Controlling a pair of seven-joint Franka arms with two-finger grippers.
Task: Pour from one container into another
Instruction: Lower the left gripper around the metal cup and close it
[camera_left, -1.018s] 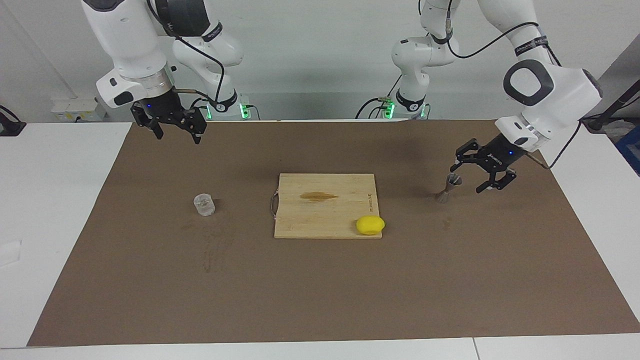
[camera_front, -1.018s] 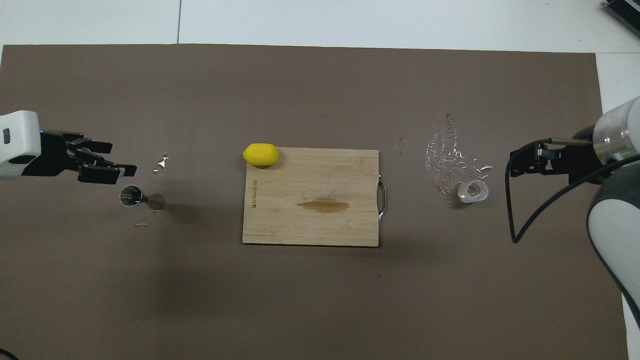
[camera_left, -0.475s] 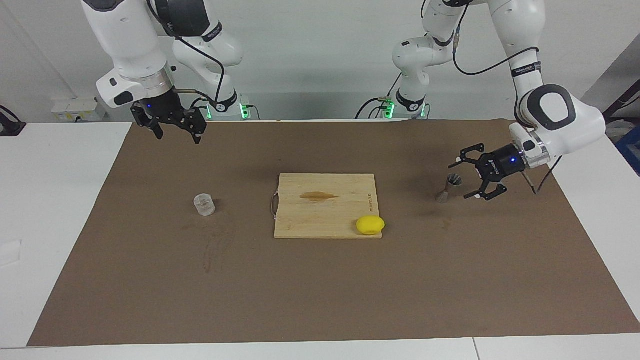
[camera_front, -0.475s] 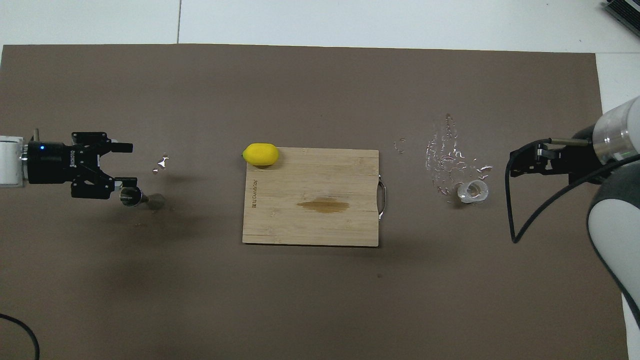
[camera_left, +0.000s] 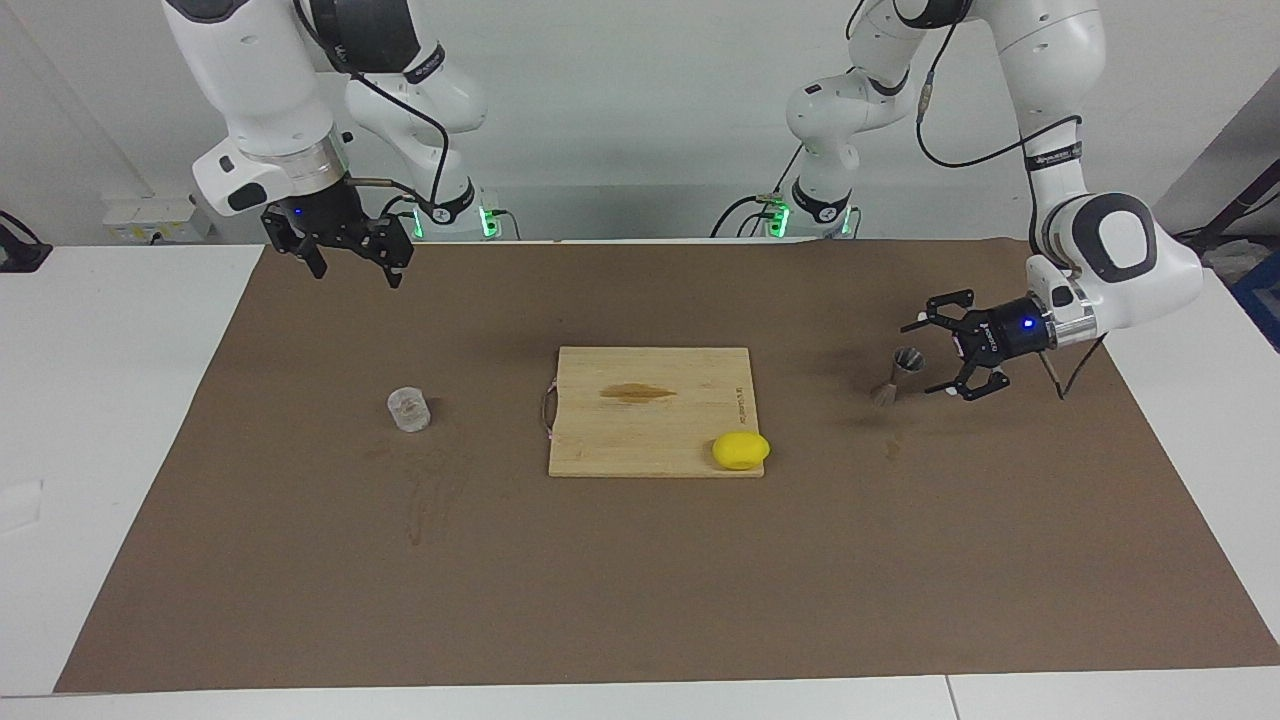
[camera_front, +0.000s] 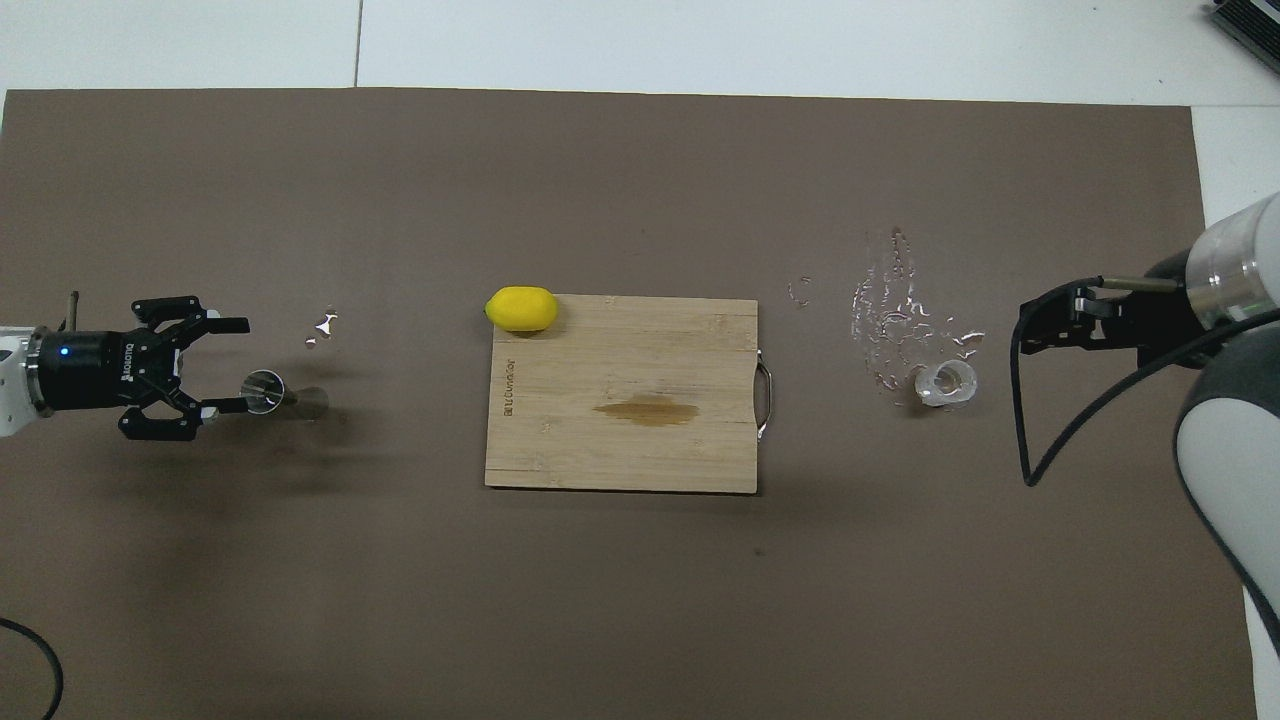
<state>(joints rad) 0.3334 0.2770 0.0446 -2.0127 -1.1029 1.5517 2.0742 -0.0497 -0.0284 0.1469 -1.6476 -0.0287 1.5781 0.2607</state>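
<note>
The clear faceted glass tumbler (camera_left: 408, 410) stands on the brown mat toward the right arm's end, and also shows in the overhead view (camera_front: 946, 385). The small metal jigger (camera_left: 895, 377) stands toward the left arm's end, also seen from above (camera_front: 272, 394). My left gripper (camera_left: 927, 358) is low, turned sideways and open, its fingertips just short of the jigger and apart from it (camera_front: 230, 366). My right gripper (camera_left: 357, 272) is open and empty, raised over the mat toward the right arm's end, waiting (camera_front: 1030, 328).
A wooden cutting board (camera_left: 650, 430) lies mid-table with a brown stain. A yellow lemon (camera_left: 741, 450) sits at its corner farthest from the robots, toward the left arm's end. Spilled water drops (camera_front: 890, 310) lie on the mat beside the tumbler.
My left gripper has dropped lower and turned its wrist sideways, so its open fingers now point at the jigger from the table's end. The right arm, tumbler and jigger have not moved.
</note>
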